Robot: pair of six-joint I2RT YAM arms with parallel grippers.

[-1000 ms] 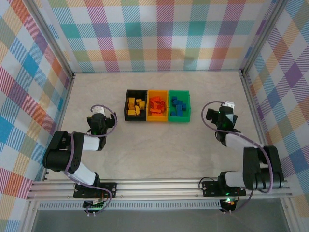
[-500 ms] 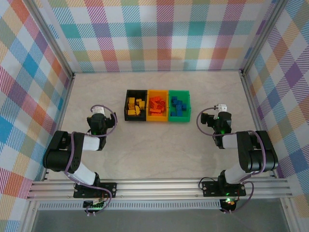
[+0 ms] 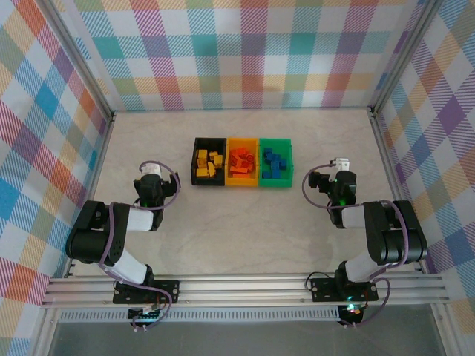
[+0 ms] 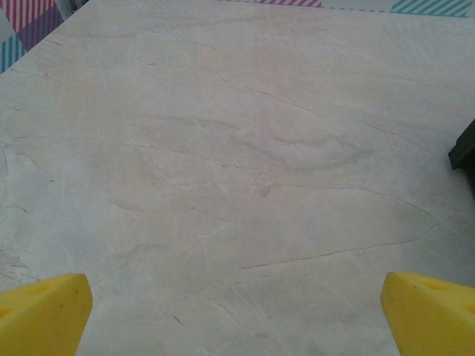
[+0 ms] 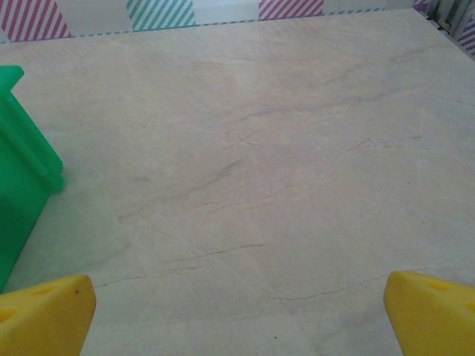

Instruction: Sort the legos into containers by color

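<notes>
Top external: the legos lie sorted in the containers at mid-desk (image 3: 245, 230), with yellow legos (image 3: 210, 163) in the black bin (image 3: 194, 159), orange-red legos (image 3: 240, 161) in the orange bin (image 3: 243, 183) and blue legos (image 3: 273, 163) in the green bin (image 3: 290, 167). These light, rigid, smooth bricks are probably best pinched across two flat sides. Against one second earlier they are unmoved, the left gripper (image 3: 151, 172) is unchanged, and the right gripper (image 3: 340, 165) has moved slightly left, toward the bins, as it turned.

Left wrist: the left gripper (image 4: 236, 315) stands wide open and empty over bare desk.

Right wrist: the right gripper (image 5: 237, 315) is likewise wide open and empty, with the green bin (image 5: 22, 148) to its left.
</notes>
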